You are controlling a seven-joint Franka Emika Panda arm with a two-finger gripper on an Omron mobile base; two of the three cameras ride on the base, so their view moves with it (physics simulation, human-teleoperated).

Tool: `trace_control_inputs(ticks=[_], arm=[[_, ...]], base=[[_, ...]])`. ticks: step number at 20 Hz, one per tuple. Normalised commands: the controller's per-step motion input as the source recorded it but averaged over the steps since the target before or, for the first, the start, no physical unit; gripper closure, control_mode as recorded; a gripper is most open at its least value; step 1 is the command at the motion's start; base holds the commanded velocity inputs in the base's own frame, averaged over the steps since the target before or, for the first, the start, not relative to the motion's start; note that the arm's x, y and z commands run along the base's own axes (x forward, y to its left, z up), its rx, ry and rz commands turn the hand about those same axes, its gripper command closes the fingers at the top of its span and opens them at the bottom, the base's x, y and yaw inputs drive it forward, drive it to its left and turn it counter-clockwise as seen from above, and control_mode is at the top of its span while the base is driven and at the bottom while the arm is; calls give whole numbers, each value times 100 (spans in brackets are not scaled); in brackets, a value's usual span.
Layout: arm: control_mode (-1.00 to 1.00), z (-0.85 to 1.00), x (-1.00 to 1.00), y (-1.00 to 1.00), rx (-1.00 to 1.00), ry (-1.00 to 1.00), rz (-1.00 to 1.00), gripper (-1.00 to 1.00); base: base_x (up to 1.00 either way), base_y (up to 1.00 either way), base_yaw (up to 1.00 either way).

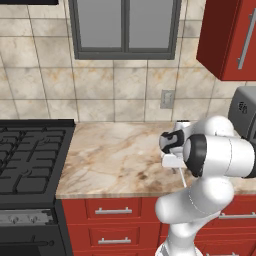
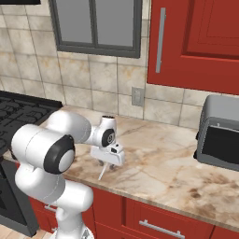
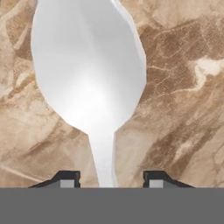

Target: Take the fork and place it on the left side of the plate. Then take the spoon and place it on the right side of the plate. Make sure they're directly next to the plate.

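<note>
Near the front edge of the marble bench (image 1: 115, 160), in the left base view, the tool (image 1: 172, 161) hangs low beside the arm's elbow with the thin white handle of the spoon (image 1: 183, 179) slanting out beneath it toward that edge. In the right base view the tool (image 2: 108, 162) sits just over the bench (image 2: 177, 158), the spoon (image 2: 101, 173) handle pointing to the front edge, well apart from the toaster (image 2: 219, 133) at the right end. In the hand view the spoon (image 3: 89, 74) lies on the bench (image 3: 183, 87), bowl ahead and handle running between the two fingertips (image 3: 65, 179), which stand apart on either side without touching it.
</note>
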Motion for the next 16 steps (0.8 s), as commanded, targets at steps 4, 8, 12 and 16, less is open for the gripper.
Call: trace_control_inputs(ticks=[4,8,12,16], arm=[[-100,0,0,-20,0,0,1,100],[-100,4,0,-12,0,0,0,100],[-100,66,-2,0,0,0,0,100],[-100,100,0,14,0,0,3,100]], base=[[0,0,0],[0,0,0],[0,0,0],[0,0,0]])
